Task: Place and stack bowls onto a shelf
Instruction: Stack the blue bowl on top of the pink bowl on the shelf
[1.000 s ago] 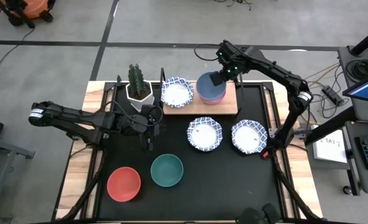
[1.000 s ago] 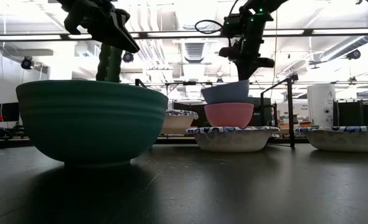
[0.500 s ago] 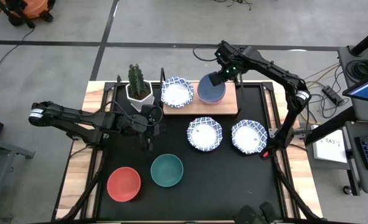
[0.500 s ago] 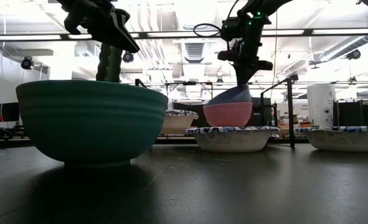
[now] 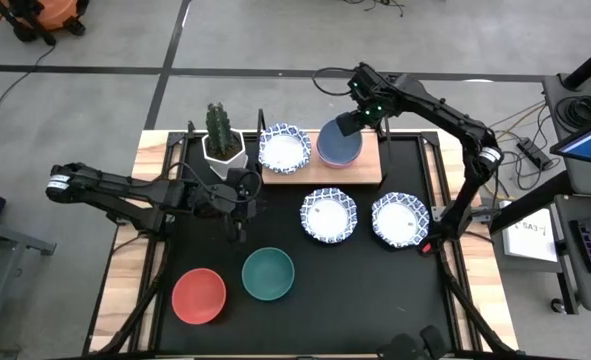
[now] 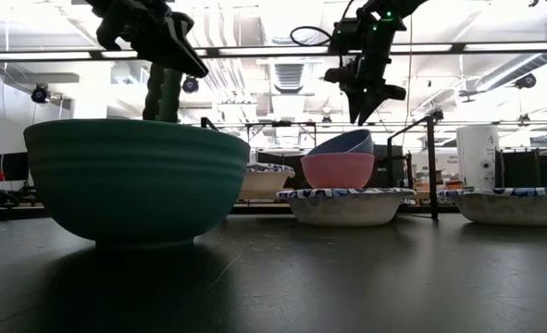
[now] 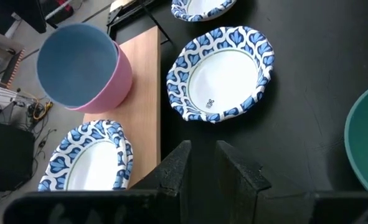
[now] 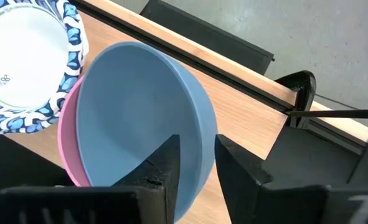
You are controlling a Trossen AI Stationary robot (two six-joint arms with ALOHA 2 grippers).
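Observation:
On the wooden shelf (image 5: 325, 172) stand a blue-patterned white bowl (image 5: 284, 148) and a pink bowl (image 6: 340, 171). A blue bowl (image 8: 134, 112) lies tilted inside the pink one, its rim higher on one side. My right gripper (image 6: 363, 116) hangs open just above the blue bowl's raised rim, clear of it. My left gripper (image 7: 200, 158) hovers over the mat left of the shelf, open a little with nothing between its fingers. Two more patterned bowls (image 5: 327, 215) (image 5: 400, 220), a green bowl (image 5: 268, 273) and a red bowl (image 5: 198, 296) rest on the black mat.
A cactus in a white faceted pot (image 5: 223, 140) stands left of the shelf. Thin black posts (image 8: 299, 93) rise at the shelf's corners. The right end of the shelf board (image 5: 370, 165) is bare. Cables and equipment lie beyond the table's right edge.
My right gripper has opened and let go of the blue bowl. The bowl, held level just above the pink bowl before, has dropped into it and now lies tilted there.

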